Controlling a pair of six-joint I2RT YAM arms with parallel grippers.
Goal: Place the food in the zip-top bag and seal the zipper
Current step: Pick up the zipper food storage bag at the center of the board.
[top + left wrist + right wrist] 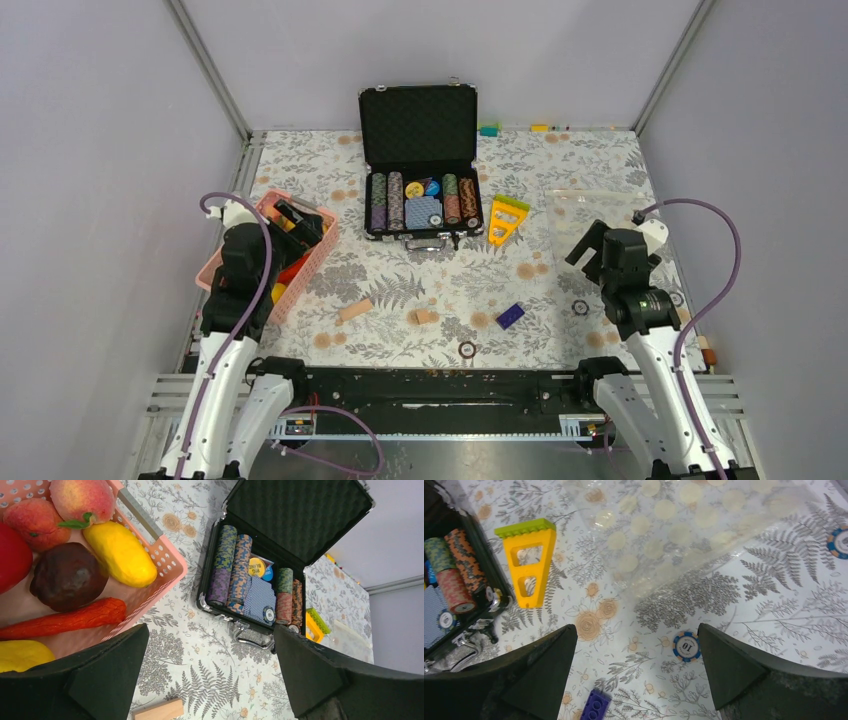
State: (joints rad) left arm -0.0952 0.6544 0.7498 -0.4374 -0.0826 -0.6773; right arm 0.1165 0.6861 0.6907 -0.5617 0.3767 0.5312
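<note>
The food lies in the pink basket (pixel 172 562) at the left: two peaches (pixel 82 497), a yellow fruit (pixel 120 552), a dark round piece (pixel 67 575), an orange carrot (pixel 65 620) and a red piece (pixel 12 555). My left gripper (pixel 210 670) is open and empty, over the basket's right edge (pixel 305 225). The zip-top bag (pixel 674 525), clear with white dots, lies flat at the far right (pixel 590 205). Its zipper is not distinguishable. My right gripper (pixel 636 670) is open and empty, just in front of the bag (pixel 588 250).
An open black case of poker chips (pixel 420 190) stands at the back centre. A yellow and green toy (pixel 529 560), a purple brick (pixel 596 705), loose chips (pixel 686 646) and tan wooden blocks (pixel 355 310) lie on the floral cloth.
</note>
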